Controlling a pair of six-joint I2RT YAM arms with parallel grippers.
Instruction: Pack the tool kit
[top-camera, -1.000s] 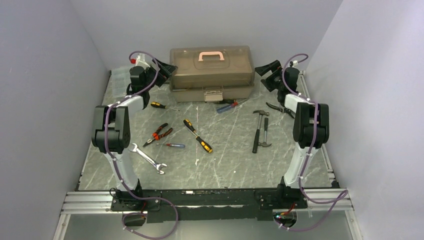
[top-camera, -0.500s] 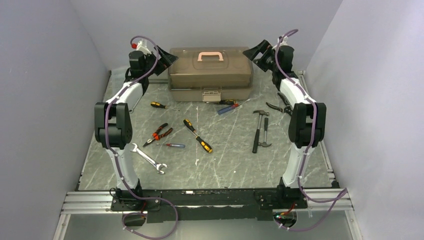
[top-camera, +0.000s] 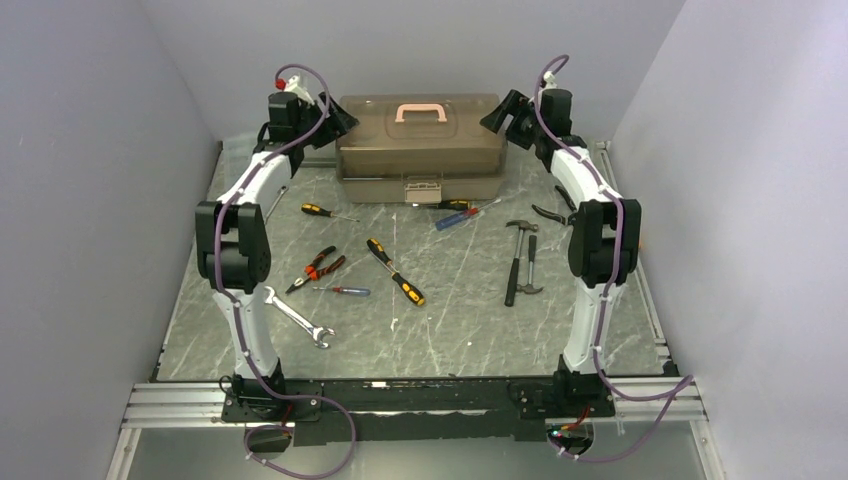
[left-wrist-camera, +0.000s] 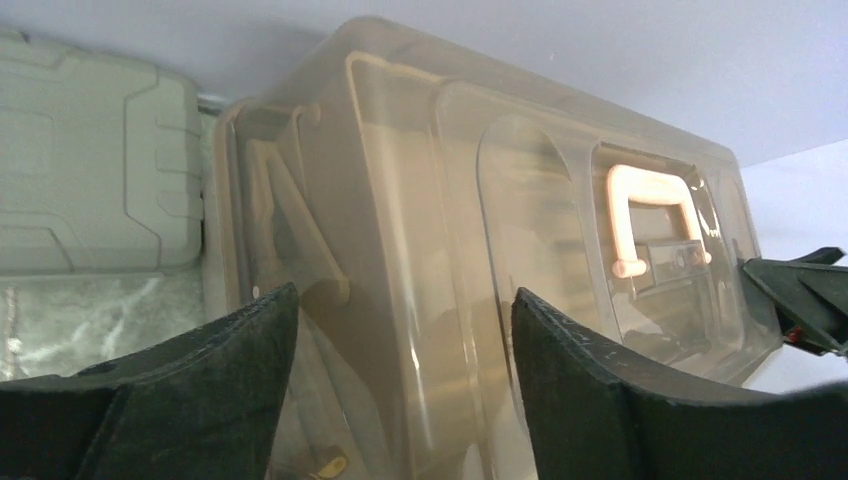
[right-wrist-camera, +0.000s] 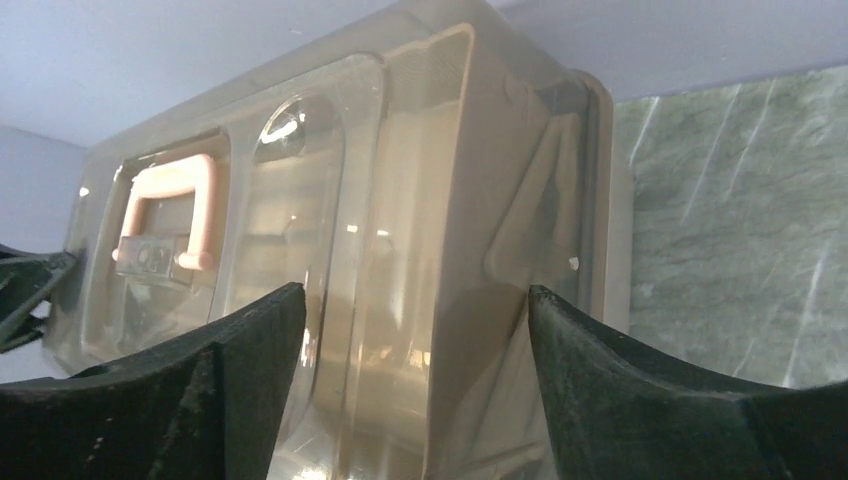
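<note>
Left pincer (left-wrist-camera: 400, 305) spread wide at one end of the toolbox (top-camera: 420, 150), right pincer (right-wrist-camera: 415, 300) just as wide at the other end — a mirrored pair, fingers straddling each short end wall. No firm clamp visible on either side; contact with the plastic impossible to tell from the wrist views. Looks like a two-sided set-up for shifting or steadying the box, too long and bulky for one arm alone. Could equally be a prelude to opening it, with the front latch (top-camera: 427, 187) apparently shut.

Sits at the upper middle of the overhead view, against the back wall, long side facing the arms. Taupe body, smoky see-through lid (top-camera: 420, 128) closed on top, pink handle (top-camera: 421, 112) centred on it. Through the lid in the wrist views: tray arms and pale inner walls, all hazy. Flat grey case (left-wrist-camera: 95, 170) just beside one end, upper left of the left wrist view.

Scattered over the tabletop (top-camera: 450, 330) mid-frame, apart from the box — pliers (top-camera: 318, 266), hammers (top-camera: 516, 268), yellow-handled screwdriver (top-camera: 395, 272), wrench (top-camera: 296, 317). All lying outside, so packing judged barely begun.
</note>
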